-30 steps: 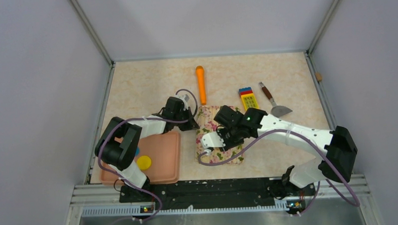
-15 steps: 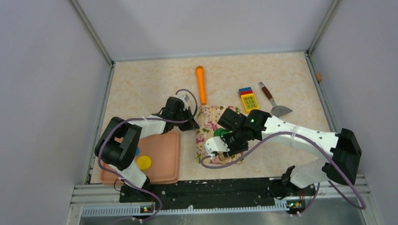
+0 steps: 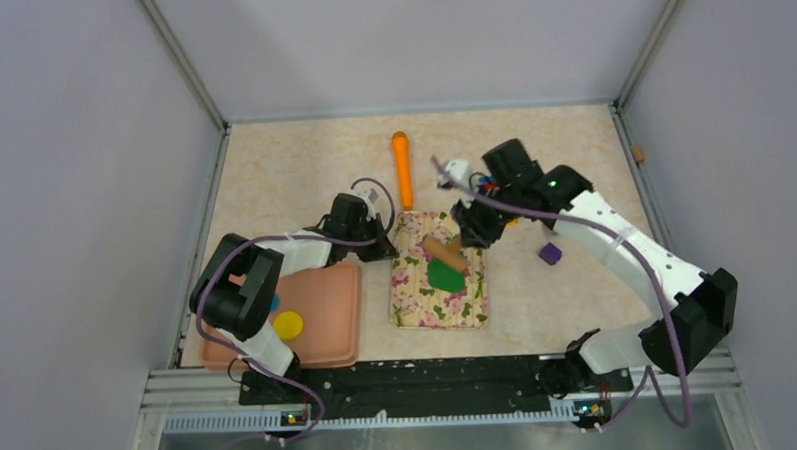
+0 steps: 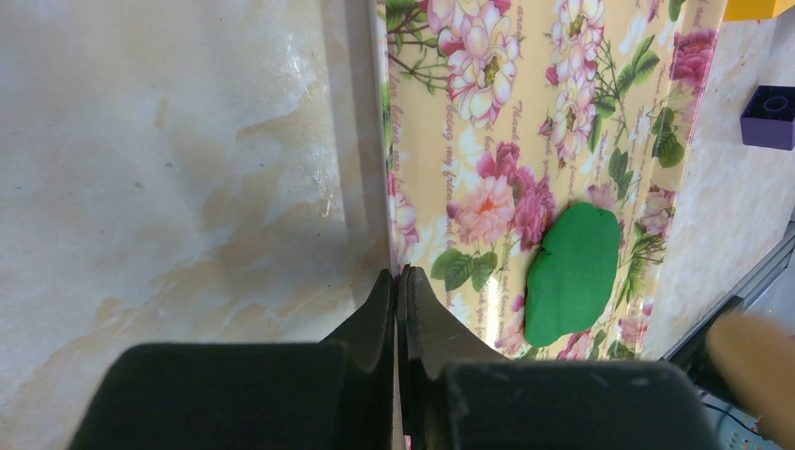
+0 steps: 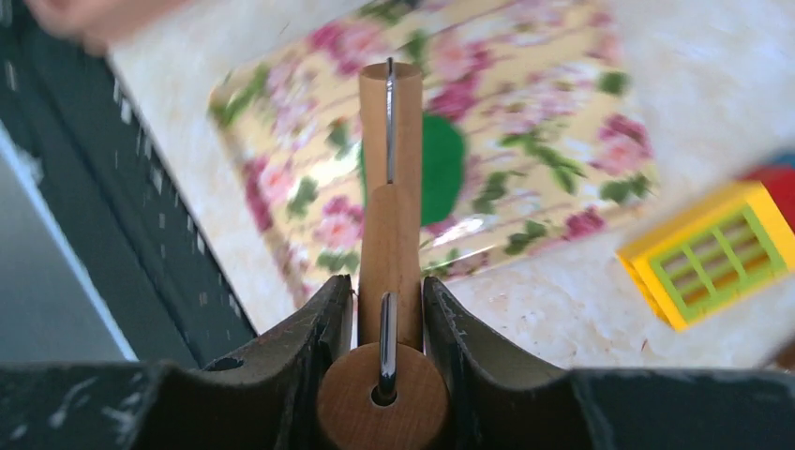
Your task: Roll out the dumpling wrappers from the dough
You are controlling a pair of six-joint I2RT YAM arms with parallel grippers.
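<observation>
Reading the top view first: the dough (image 3: 445, 275), a dark green oval, lies on the right half of the floral mat (image 3: 417, 299), mid-table. The right gripper (image 3: 467, 233) sits over the mat's far right corner, clamped on a wooden rolling pin (image 3: 441, 251). The pin lies diagonally with its lower end at the dough's far edge; contact can't be confirmed from here. The left gripper (image 3: 383, 250) is at the mat's left edge near the far corner, its jaws not readable from above. A pink tray (image 3: 333, 322) left of the mat holds a yellow wrapper (image 3: 289, 324), and a blue wrapper (image 3: 274, 302) peeks out from under the left arm. An orange cylinder (image 3: 402, 170) lies beyond the mat and a purple block (image 3: 550, 253) to its right. Left wrist: the left gripper (image 4: 398, 286) is fully closed, tips right at the edge of the floral mat (image 4: 487, 112); can't tell if they pinch that edge. The dough (image 4: 574, 274) is well inside the mat, apart from the fingers, with a slightly uneven outline. The purple block (image 4: 769, 117) sits off the mat on the bare table (image 4: 187, 169). Right wrist: the right gripper (image 5: 387, 295) is part-open, both fingers (image 5: 328, 319) pressed on the rolling pin (image 5: 389, 216) at its wooden handle, metal axle showing. The pin points out across the dough (image 5: 445, 169), which sits mid floral mat (image 5: 544, 112). A yellow brick (image 5: 717, 258) with a green inset lies beside the mat, blurred.
</observation>
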